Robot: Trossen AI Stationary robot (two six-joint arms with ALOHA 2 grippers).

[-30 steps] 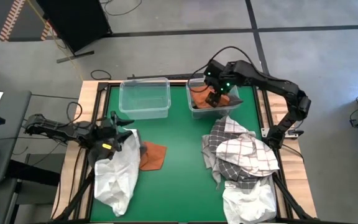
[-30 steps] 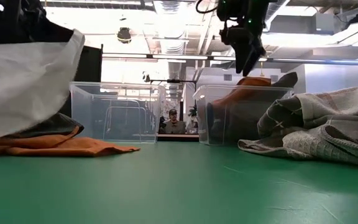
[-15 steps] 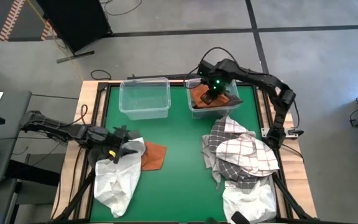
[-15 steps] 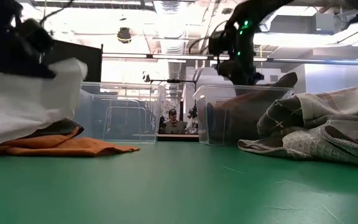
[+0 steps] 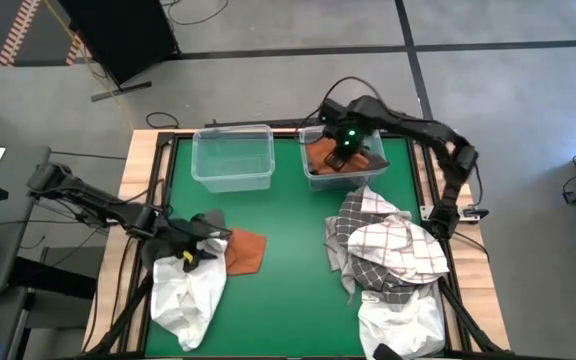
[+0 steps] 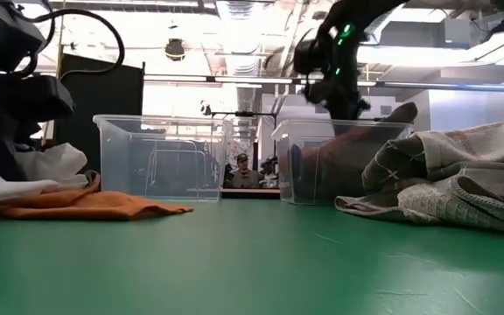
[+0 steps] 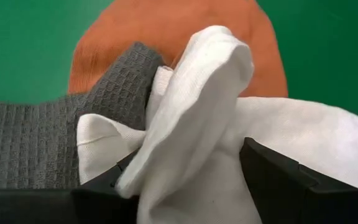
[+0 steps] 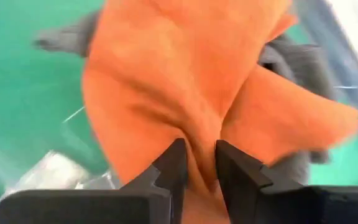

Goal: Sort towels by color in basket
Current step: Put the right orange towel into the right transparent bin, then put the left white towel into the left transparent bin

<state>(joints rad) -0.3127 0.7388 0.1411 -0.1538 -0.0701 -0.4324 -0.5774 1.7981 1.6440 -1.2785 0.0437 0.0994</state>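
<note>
My left gripper [image 5: 193, 250] is low at the table's left side, part open around a white towel [image 5: 183, 295]. That towel lies partly over a dark grey towel [image 7: 36, 143] and an orange towel [image 5: 248, 250]. My right gripper [image 5: 340, 155] points down into the right clear bin [image 6: 322, 171] at the far side. It is shut on another orange towel [image 8: 166, 74], which lies there on dark grey cloth [image 8: 303, 62]. My left gripper has a bunched fold of the white towel [image 7: 191, 124] between its two open fingers, several layers thick. The fingers slant down from the table's left side. The rest of the towel lies slack on the table toward the near edge. My right gripper pinches a raised fold of the orange towel [image 8: 201, 134] between its two fingers, near the cloth's middle. The fingers come from above, pointing down. The towel rests in the bin and spreads out around the fingers.
A second clear bin [image 5: 233, 182] stands to the left of the right one, at the far side. A heap of checked, grey and white towels [image 5: 393, 245] fills the table's right side down to the near edge. Bare green mat [image 5: 288, 290] lies between the two heaps.
My left gripper has gone down and tipped forward with the white towel. The towel hung lifted before and has now sunk onto the heap at the left. My right gripper has gone down from above the right bin into it, onto the orange towel.
</note>
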